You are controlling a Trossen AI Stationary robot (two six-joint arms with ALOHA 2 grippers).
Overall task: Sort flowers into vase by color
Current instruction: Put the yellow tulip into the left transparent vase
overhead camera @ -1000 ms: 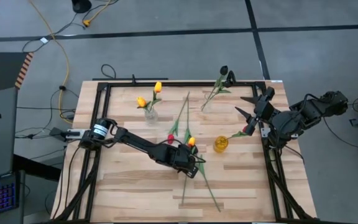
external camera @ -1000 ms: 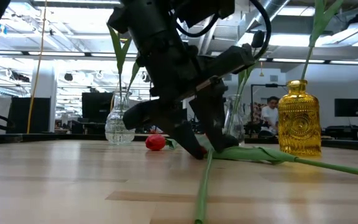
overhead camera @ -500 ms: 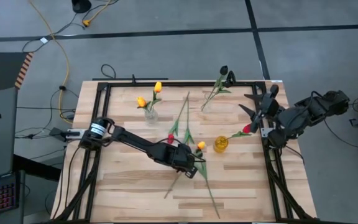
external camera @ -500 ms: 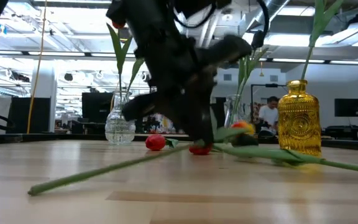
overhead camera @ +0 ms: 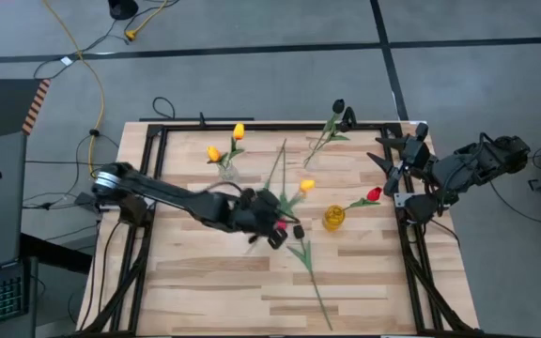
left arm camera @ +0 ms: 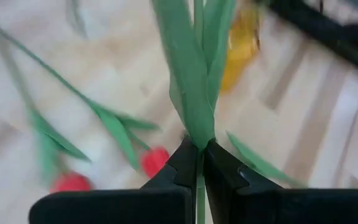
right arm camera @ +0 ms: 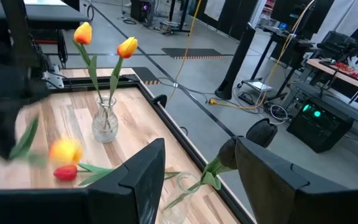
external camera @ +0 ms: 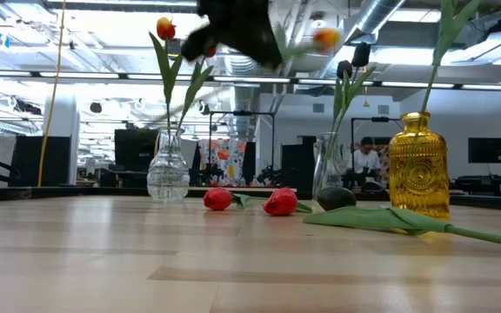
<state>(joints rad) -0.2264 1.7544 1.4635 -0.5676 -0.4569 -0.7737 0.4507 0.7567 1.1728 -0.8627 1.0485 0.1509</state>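
Near the middle of the high view, the left gripper (overhead camera: 272,225) is pinching the thin green stem of a yellow-headed artificial tulip (overhead camera: 306,186), and the bud is sitting up and to the right of the fingers, above the wooden table (overhead camera: 205,282). In the left wrist view the two dark fingers (left arm camera: 185,163) are pressing together on that stem, with long green leaves (left arm camera: 191,74) rising straight out of the grip and the amber bottle (left arm camera: 240,46) blurring behind them.

At the right edge of the high view, the right gripper (overhead camera: 399,156) is hanging over the table's black frame with its fingers spread wide and nothing between them.

In the upper left of the table a clear glass vase (overhead camera: 226,171) is holding two yellow tulips (overhead camera: 238,131). Toward the upper right, a second clear vase (overhead camera: 311,158) is carrying two near-black tulips (overhead camera: 338,106). An amber glass bottle vase (overhead camera: 333,217) in the centre right is holding a red tulip (overhead camera: 374,195) that is leaning out to the right.

In the low view two red tulip heads (external camera: 280,203) are lying on the wood in the centre, and a loose green stem with leaves (external camera: 381,219) is stretching across the lower right.
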